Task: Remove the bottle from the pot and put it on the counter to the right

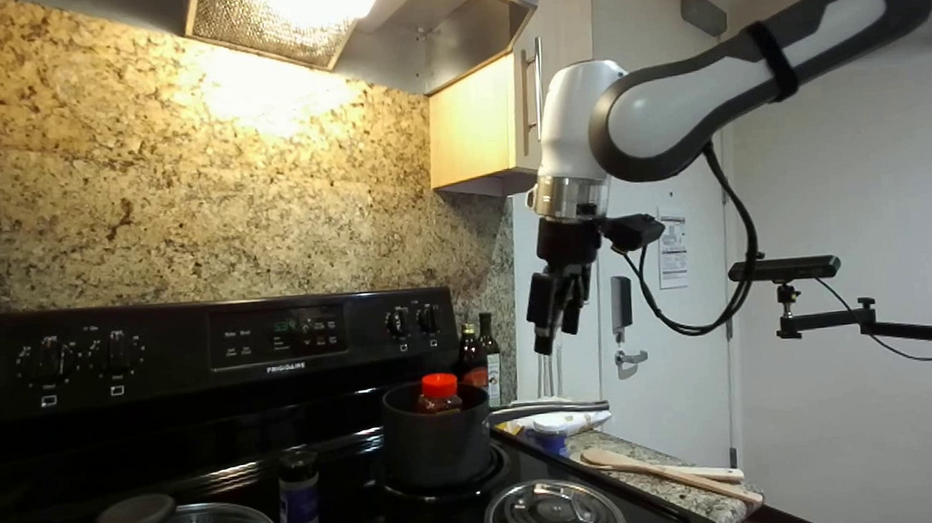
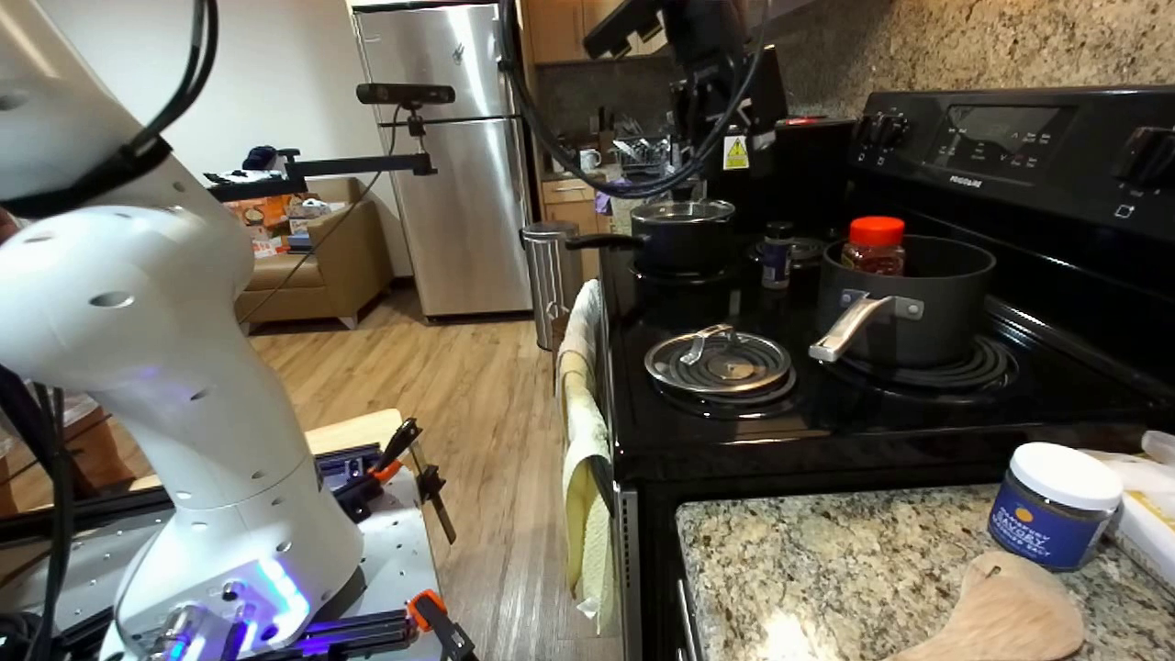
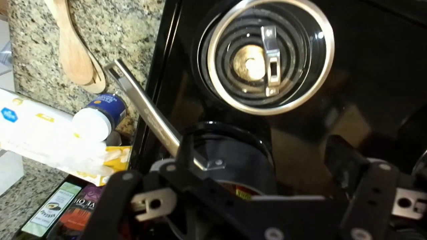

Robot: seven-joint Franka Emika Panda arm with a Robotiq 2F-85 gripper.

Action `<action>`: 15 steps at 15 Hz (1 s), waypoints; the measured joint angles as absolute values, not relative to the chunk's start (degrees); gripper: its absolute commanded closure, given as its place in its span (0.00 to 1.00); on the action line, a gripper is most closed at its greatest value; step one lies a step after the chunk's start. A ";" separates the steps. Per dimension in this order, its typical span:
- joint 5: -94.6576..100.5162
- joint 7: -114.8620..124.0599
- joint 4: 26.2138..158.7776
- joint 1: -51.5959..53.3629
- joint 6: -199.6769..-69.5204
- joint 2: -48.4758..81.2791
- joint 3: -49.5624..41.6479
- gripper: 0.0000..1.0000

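While the red-capped bottle (image 1: 440,394) sits inside the pot (image 1: 437,452), none of the task looks done, since the claw (image 1: 558,336) hangs empty and apart from it, jaws spread wide, leaving grip, lift and placing on the counter (image 2: 826,555) to come.

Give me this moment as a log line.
tool: open, empty, clear of bottle | bottle: inside pot | pot: on stove | pending: bottle onto counter
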State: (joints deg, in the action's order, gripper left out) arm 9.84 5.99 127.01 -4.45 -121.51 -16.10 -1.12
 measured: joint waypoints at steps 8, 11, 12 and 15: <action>9.96 21.80 102.85 -4.87 -120.67 5.53 -1.89 0.00; 9.92 27.07 95.55 -4.04 -120.01 11.63 -2.96 0.00; 9.87 28.55 93.49 -3.68 -119.68 13.30 -3.35 0.00; 9.00 31.49 89.26 -2.86 -119.17 17.41 -4.44 0.00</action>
State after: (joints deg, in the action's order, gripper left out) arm 9.00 31.49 89.26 -2.86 -119.17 17.41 -4.44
